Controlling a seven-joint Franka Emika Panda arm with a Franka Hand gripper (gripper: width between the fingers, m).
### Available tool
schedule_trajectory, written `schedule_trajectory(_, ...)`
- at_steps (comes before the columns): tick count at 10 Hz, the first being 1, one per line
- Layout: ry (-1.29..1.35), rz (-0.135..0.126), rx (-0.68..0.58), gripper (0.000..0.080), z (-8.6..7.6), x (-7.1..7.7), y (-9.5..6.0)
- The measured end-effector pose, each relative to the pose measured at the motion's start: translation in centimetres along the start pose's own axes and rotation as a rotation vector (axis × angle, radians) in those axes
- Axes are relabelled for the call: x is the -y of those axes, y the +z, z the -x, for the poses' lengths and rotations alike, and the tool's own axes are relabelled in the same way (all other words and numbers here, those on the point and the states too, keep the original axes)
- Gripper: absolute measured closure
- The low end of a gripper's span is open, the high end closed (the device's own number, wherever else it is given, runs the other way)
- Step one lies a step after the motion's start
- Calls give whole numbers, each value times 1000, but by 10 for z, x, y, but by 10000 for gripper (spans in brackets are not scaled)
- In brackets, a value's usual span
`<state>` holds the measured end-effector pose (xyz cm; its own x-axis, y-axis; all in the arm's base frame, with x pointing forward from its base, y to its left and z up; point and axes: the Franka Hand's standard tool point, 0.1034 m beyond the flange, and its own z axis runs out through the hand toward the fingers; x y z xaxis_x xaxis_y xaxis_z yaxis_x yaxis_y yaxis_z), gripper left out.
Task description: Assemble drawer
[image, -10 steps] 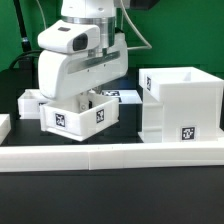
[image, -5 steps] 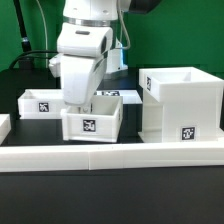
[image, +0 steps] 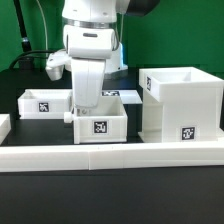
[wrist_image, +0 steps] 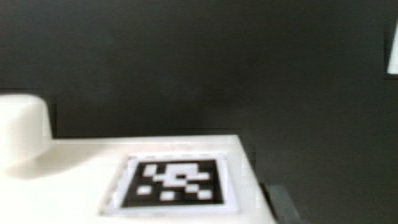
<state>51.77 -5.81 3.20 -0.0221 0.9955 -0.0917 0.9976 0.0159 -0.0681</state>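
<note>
A small white drawer tray (image: 100,119) with a tag on its front and a knob (image: 69,115) on its side stands on the dark table, level, just to the exterior view's left of the large cube-like housing (image: 181,104). My gripper (image: 88,103) reaches down into the tray and is shut on its wall; the fingertips are hidden behind it. A second small tray (image: 44,103) lies further to the left behind it. The wrist view shows the held tray's tagged face (wrist_image: 178,183) and its rounded knob (wrist_image: 22,135) over the dark table; no fingers show there.
A long low white rail (image: 110,154) runs along the front of the table. A flat strip of printed tags (image: 128,95) lies behind the trays. A small white piece (image: 3,123) shows at the left edge.
The tray in my gripper has turned from tilted to square with the rail. It has moved to the exterior view's right, toward the housing, and now sits level.
</note>
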Motion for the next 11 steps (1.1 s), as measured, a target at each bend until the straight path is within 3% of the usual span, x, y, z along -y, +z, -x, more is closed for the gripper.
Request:
schedule_trajectory(2,-4,-9,-1,757,-3,-5,2)
schedule_trajectory(4,0,29,-1,757,-2,-5,4)
schedule_trajectory(5,5,24,-1,757,-2,-5,5)
schedule_trajectory(7,16,67,-2,757,-2,-7,5)
schedule_trajectory(10,23,56,-4,757,-5,-9,6)
schedule_trajectory(11,22,78,-5,757,-10,-15,5)
